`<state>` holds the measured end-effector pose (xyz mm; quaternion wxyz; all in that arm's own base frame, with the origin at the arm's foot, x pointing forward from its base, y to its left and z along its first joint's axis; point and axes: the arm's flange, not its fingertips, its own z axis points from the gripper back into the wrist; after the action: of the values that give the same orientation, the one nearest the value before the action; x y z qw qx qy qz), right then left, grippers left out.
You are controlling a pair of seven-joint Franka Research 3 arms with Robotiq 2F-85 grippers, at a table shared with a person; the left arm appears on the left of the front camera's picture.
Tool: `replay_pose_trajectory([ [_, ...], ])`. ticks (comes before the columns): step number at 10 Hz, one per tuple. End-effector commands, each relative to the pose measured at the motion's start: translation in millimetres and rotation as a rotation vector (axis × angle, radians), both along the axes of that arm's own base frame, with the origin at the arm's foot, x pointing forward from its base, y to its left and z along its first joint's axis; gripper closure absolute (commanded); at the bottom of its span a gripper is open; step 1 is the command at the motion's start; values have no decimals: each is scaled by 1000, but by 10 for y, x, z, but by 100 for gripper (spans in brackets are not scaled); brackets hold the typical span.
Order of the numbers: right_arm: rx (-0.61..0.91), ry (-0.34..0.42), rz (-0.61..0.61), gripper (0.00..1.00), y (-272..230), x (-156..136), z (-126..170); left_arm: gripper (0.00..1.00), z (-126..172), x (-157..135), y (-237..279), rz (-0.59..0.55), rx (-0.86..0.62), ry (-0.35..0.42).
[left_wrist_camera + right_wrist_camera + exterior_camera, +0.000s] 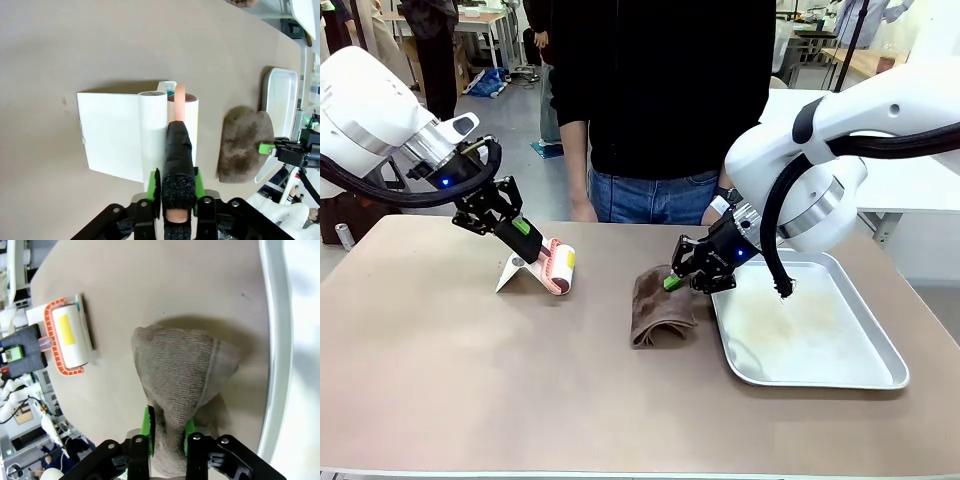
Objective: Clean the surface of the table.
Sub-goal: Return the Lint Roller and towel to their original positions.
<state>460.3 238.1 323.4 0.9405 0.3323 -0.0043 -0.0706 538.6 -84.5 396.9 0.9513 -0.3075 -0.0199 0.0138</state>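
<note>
The taupe-brown table [470, 370] carries a lint roller [558, 265] with a pink frame, resting on its white holder [512, 272] at mid-left. My left gripper [525, 232] is open around the roller's black foam handle [177, 150], green pads on both sides. A brown towel [660, 305] lies crumpled at the centre, beside the tray. My right gripper [675, 280] is open around the towel's edge, and the cloth [180, 370] bunches between its pads [147, 427].
A shiny metal tray [880, 350] with a stained floor sits at the right, its rim [275, 340] close to the towel. A person [660, 100] in a black top stands at the far edge, hands down. The near half of the table is bare.
</note>
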Motion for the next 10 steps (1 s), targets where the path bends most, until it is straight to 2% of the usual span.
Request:
replay_pose_trajectory([
  [1, -22, 24, -9, 0, 16, -23, 28, 0, -13, 2, 72, 5, -1, -12],
  [4, -15, 23, -6, 2, 7, -31, 12, 0, 95, -9, 187, 31, -21, -38],
  [5, -35, 14, -15, 0, -3, -45, 20, 0, 146, -27, 237, 37, -36, -46],
  [7, -99, -67, 2, 0, -10, -101, 235, 0, 318, -140, 367, 30, -84, -70],
  [10, -329, -175, 59, 0, 199, -84, 572, 0, 677, -516, 569, 35, -159, -140],
])
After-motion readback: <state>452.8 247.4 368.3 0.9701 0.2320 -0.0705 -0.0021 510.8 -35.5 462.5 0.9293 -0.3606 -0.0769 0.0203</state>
